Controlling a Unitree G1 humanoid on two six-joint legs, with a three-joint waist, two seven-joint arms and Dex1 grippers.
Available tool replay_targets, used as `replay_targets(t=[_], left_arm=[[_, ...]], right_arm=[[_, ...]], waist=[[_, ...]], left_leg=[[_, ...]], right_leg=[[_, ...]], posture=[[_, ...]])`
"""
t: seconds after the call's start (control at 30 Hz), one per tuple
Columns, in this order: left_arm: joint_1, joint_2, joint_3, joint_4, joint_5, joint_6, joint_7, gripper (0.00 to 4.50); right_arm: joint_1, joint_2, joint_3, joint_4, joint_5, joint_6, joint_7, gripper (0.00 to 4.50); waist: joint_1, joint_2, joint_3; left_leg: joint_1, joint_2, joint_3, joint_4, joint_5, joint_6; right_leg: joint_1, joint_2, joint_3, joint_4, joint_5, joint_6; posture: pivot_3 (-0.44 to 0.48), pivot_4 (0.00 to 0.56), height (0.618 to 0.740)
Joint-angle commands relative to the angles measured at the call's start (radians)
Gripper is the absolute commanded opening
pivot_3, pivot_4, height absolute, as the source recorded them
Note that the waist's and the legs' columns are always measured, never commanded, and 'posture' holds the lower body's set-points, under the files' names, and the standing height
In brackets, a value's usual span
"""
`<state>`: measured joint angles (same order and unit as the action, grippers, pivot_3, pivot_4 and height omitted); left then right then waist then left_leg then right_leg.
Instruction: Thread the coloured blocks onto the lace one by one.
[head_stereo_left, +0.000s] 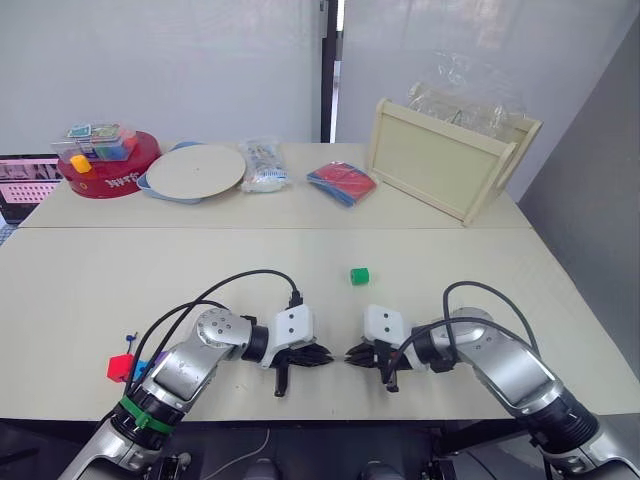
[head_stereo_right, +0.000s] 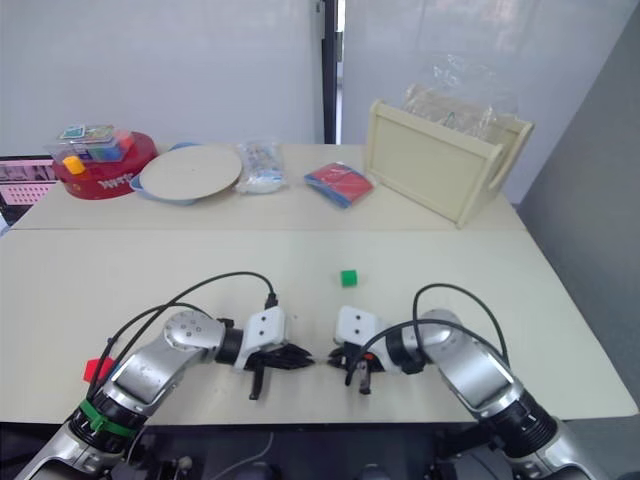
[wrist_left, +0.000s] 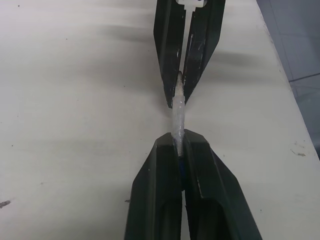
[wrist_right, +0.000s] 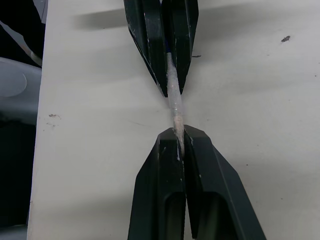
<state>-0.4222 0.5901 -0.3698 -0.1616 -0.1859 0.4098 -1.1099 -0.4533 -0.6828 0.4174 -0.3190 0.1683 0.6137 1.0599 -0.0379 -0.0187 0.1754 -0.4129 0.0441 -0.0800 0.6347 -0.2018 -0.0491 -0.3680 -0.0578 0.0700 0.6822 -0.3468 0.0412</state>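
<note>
At the near edge of the table (head_stereo_left: 90, 270), short of the green block (head_stereo_left: 359, 275), the two grippers meet tip to tip. The left gripper (wrist_left: 179, 142) is closed on the stiff pale tip of the lace (wrist_left: 178, 114); the right gripper (wrist_right: 180, 136) is closed on the same tip from the opposite end. Judgement: the tip is being passed between the grippers or re-seated, and no block sits on the visible stretch of the tip. The next move calls for one gripper to let go without dropping the tip, then to fetch a block.

The red block (head_stereo_left: 119, 368) lies far to the left of the green block, beside the left arm, with dark-blue cord near it. Beyond the green block stand a pale wooden tray (head_stereo_left: 450, 160), a round plate (head_stereo_left: 195, 171) and a red tub (head_stereo_left: 108, 165), against a white wall.
</note>
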Motion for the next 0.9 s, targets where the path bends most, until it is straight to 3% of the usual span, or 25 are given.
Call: replay_targets(t=[0.03,0.23,0.43,0.63,0.73,0.9], left_arm=[[-0.006,-0.007,0.029,-0.034,-0.020,0.004,0.011,0.03],[-0.017,-0.017,0.037,-0.028,-0.027,0.019,0.017,0.03],[0.002,0.037,0.070,-0.036,-0.040,0.028,-0.013,0.00],[0.050,0.136,0.146,-0.059,-0.080,0.059,-0.043,0.00],[0.065,0.162,0.175,-0.059,-0.088,0.069,-0.040,0.00],[0.095,0.191,0.208,-0.073,-0.103,0.087,-0.032,0.00]], right_arm=[[-0.007,0.000,0.002,-0.034,0.004,0.005,0.008,0.00],[0.007,0.008,-0.014,-0.057,0.035,0.034,0.008,0.00],[0.033,0.044,-0.159,-0.097,0.146,0.159,-0.059,1.99],[0.109,0.180,-0.388,-0.107,0.211,0.251,-0.304,4.00],[0.146,0.269,-0.412,-0.109,0.160,0.239,-0.462,4.00],[0.208,0.440,-0.335,-0.135,0.036,0.193,-0.720,4.00]], waist=[[0.000,0.000,0.000],[0.001,0.000,0.000],[0.000,0.000,0.000],[-0.002,0.000,0.000],[-0.002,0.000,0.000],[-0.005,0.000,0.000]], left_leg=[[0.000,0.000,0.000,0.000,0.000,0.000],[0.000,0.000,0.000,0.000,0.000,0.000],[0.000,0.000,0.000,0.000,0.000,0.000],[0.000,0.000,0.000,0.000,0.000,0.000],[0.000,0.000,0.000,0.000,0.000,0.000],[0.000,0.000,0.000,-0.001,0.000,0.000]], right_leg=[[0.000,0.000,0.000,0.000,0.000,0.000],[0.000,0.000,0.000,0.000,0.000,0.000],[0.000,0.000,0.000,0.000,0.000,0.000],[0.000,0.000,0.000,0.001,0.000,0.000],[-0.001,0.000,0.000,0.001,0.000,0.000],[-0.002,0.000,0.000,0.002,0.000,0.000]], posture=[[0.000,0.150,0.740],[0.000,0.150,0.740],[0.000,0.150,0.740],[0.000,0.150,0.740],[0.000,0.150,0.740],[0.000,0.150,0.740]])
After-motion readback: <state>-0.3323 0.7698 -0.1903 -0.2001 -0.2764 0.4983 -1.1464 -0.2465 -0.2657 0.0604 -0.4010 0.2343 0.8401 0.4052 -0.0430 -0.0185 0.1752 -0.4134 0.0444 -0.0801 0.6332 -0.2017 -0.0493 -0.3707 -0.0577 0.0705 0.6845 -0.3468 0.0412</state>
